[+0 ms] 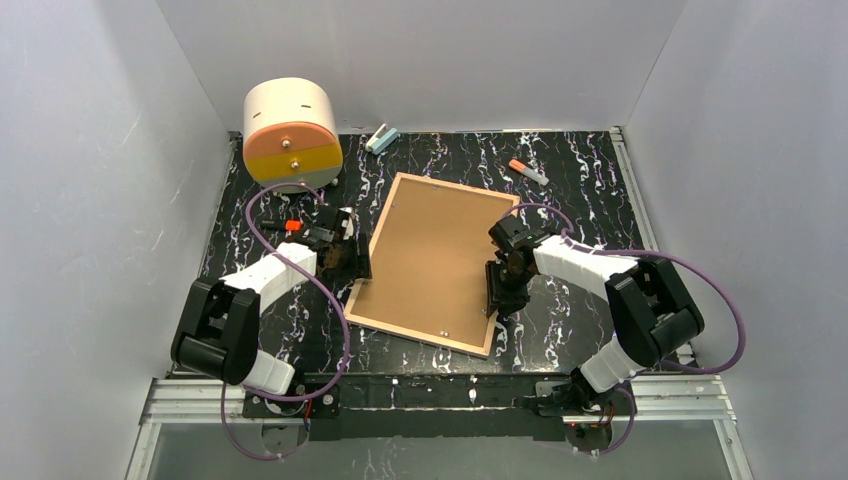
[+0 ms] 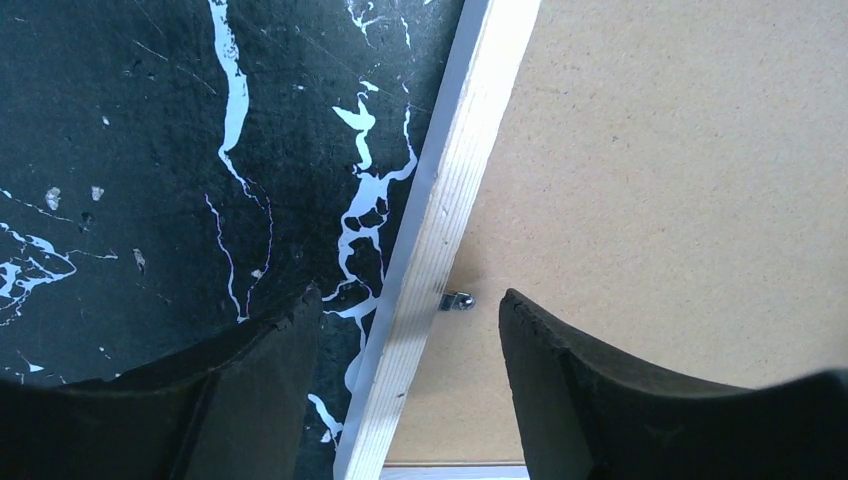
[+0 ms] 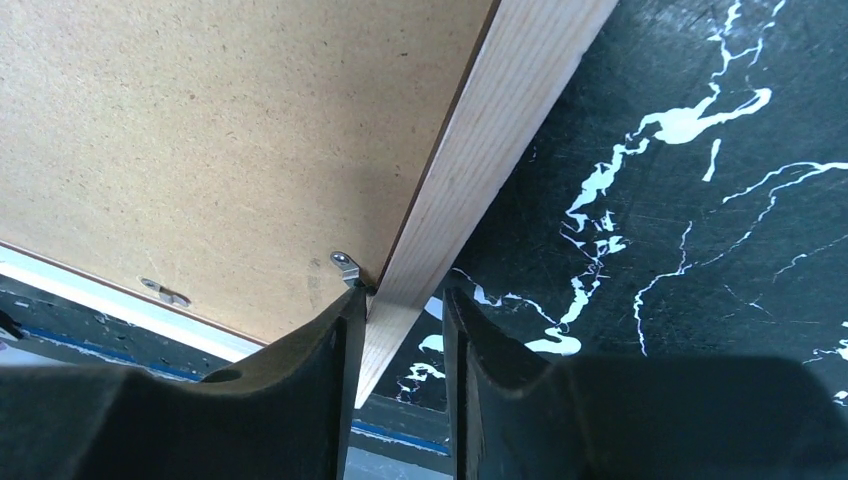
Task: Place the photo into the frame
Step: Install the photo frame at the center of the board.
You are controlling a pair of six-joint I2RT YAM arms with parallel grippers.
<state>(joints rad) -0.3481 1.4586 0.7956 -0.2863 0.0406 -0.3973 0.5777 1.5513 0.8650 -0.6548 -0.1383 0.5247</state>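
I have the frame [image 2: 440, 230] lying face down on the bench [image 1: 580, 200], its brown backing board [image 1: 437, 255] upward. My left tool [image 2: 410, 300] is spread, straddling the frame's left rim at a small metal clip [image 2: 458, 300]. My right tool [image 3: 400, 300] is part open around the frame's right rim near its nearer corner.

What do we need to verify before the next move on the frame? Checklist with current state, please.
1. Frame lying flat, back side up: ok.
2. Left fingers open and straddling the frame's left side: ok.
3. Right fingers actually pressing the frame's right side: cannot tell; they flank it closely.
4. Metal tabs swung off the backing board: not ok; the left-side tab and the right-side tab both lie over the board.
5. Photo located: not ok; none shows in any view.
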